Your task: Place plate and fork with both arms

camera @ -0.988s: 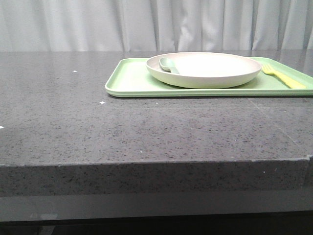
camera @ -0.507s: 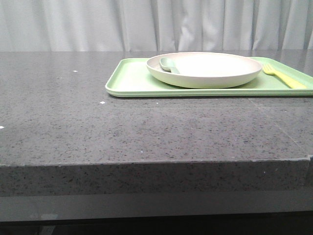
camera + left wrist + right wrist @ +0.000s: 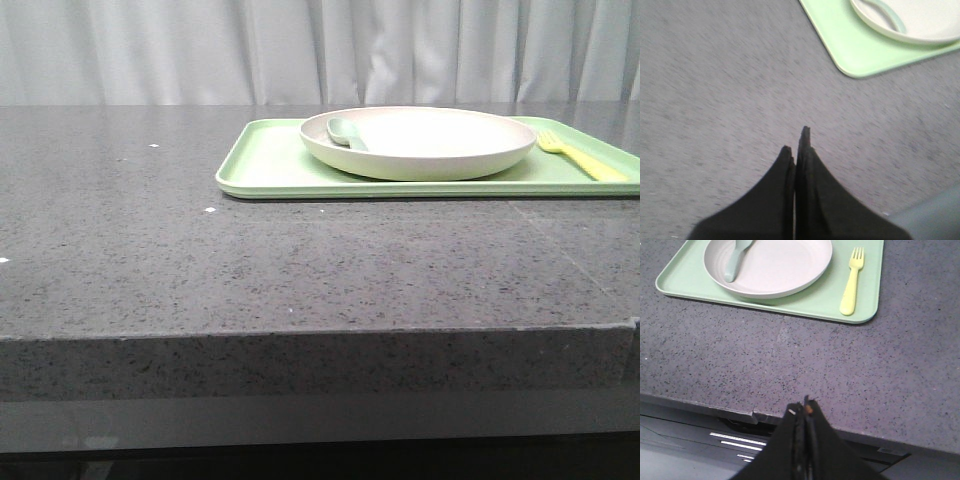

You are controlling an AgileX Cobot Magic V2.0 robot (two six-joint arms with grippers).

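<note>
The off-white plate (image 3: pixel 425 140) sits on a light green tray (image 3: pixel 270 170) at the far right of the table, with a grey-green spoon (image 3: pixel 345 131) lying in it. The pale yellow fork (image 3: pixel 582 157) lies on the tray right of the plate. The right wrist view shows the plate (image 3: pixel 780 265), the fork (image 3: pixel 851 284) and the spoon (image 3: pixel 735 257). My right gripper (image 3: pixel 804 407) is shut and empty above the table's front edge. My left gripper (image 3: pixel 796 145) is shut and empty over bare table, apart from the tray corner (image 3: pixel 850 55) and the plate's rim (image 3: pixel 900 30). Neither gripper shows in the front view.
The grey speckled table (image 3: pixel 200 260) stretches left and in front of the tray. Its front edge (image 3: pixel 715 407) lies just under my right gripper. A white curtain (image 3: pixel 300 50) hangs behind the table.
</note>
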